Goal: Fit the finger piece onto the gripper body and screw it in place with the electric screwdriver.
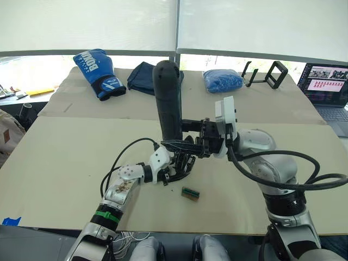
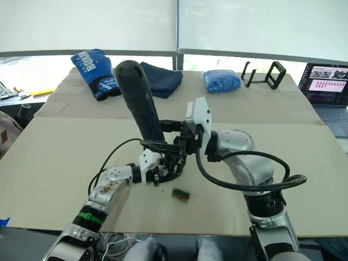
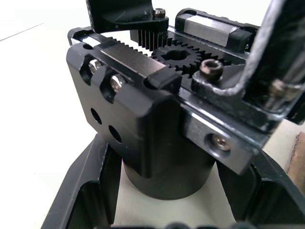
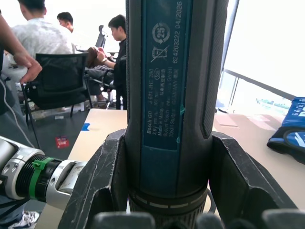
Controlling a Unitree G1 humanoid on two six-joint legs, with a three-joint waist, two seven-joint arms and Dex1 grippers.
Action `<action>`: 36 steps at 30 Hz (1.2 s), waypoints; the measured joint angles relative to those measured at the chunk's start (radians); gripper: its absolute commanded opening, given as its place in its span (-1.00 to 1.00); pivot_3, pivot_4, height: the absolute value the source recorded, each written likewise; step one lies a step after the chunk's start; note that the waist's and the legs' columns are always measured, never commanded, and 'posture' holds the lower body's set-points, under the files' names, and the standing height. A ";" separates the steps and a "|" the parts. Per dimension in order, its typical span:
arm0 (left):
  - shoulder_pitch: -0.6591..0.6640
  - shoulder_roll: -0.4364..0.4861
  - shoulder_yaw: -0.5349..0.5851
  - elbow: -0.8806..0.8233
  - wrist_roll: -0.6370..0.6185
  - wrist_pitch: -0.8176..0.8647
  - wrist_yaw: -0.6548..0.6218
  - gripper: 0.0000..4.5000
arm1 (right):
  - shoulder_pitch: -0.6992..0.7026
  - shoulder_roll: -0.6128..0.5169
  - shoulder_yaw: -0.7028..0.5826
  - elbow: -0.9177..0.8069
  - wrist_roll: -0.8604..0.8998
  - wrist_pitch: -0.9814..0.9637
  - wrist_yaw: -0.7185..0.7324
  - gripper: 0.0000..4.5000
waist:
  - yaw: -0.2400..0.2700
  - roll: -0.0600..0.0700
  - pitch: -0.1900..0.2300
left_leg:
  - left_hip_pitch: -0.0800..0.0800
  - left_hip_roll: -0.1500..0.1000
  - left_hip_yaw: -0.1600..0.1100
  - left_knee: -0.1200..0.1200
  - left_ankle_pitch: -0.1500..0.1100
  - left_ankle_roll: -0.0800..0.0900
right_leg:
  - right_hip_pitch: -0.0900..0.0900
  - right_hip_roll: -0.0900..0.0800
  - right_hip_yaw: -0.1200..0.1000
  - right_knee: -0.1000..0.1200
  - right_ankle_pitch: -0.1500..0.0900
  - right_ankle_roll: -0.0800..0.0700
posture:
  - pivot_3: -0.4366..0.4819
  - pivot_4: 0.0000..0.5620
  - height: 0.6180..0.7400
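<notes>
I've got the electric screwdriver (image 1: 167,98) clenched in my right gripper (image 1: 202,142), standing nearly upright near the middle of the table (image 1: 65,163), its rounded end up and its tip down among the gripper body (image 1: 182,163). My left gripper (image 1: 173,169) is clamped around that gripper body's round base, holding it on the tabletop below the right gripper. Through the left wrist camera I see the gripper body (image 3: 162,105) close: gear teeth, a toothed rack, screw heads. I can't pick out the finger piece for certain in that cluster. A small green-brown block (image 1: 190,193) lies just nearer. Far off sit a blue boxing glove (image 1: 98,70), dark cloth (image 1: 140,77), blue bundle (image 1: 222,80), and laptop (image 1: 326,87).
</notes>
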 measured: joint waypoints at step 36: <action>-0.002 0.013 0.003 0.010 0.000 0.020 0.001 0.03 | 0.077 0.030 0.083 0.012 -0.054 -0.144 -0.073 -0.14 | -0.006 0.001 -0.005 | 0.019 0.001 -0.001 -0.013 0.001 -0.003 | 0.013 -0.007 0.001 -0.004 -0.001 -0.001 | -0.05 -0.47 1.00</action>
